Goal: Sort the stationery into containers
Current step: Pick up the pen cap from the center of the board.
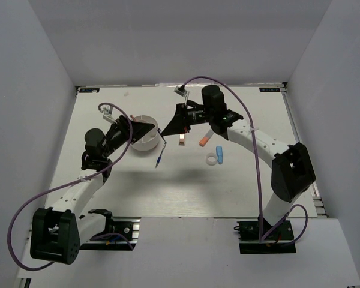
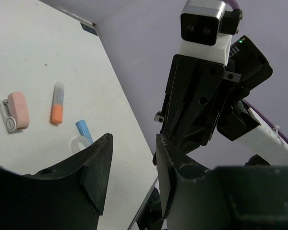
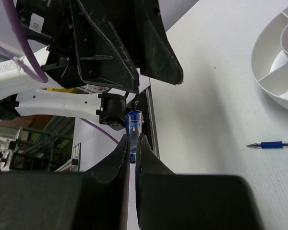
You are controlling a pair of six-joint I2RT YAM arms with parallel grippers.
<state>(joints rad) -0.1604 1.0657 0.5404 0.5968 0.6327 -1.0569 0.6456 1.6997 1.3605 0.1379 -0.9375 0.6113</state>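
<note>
Right gripper (image 3: 133, 143) pinched a tiny blue cap (image 3: 133, 120), held off the table at 3 o'clock of the white tub (image 1: 147, 143). We saw left gripper (image 2: 133, 163) spread, nothing between. Thin blue pen (image 1: 159, 161) lay at the tub's 5 o'clock.

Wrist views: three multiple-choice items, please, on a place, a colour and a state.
1. Where is the pen relative to the tub? A inside it; B on the table near it; C across its rim.
2. What colour is the cap in the right fingers? A red; B blue; C white.
3. How are the left fingers? A open and empty; B shut on the pen; C shut on the cap.
Key: 1 B, it lies on bare table; 2 B, the cap shows blue; 3 A, nothing sits in their gap.
</note>
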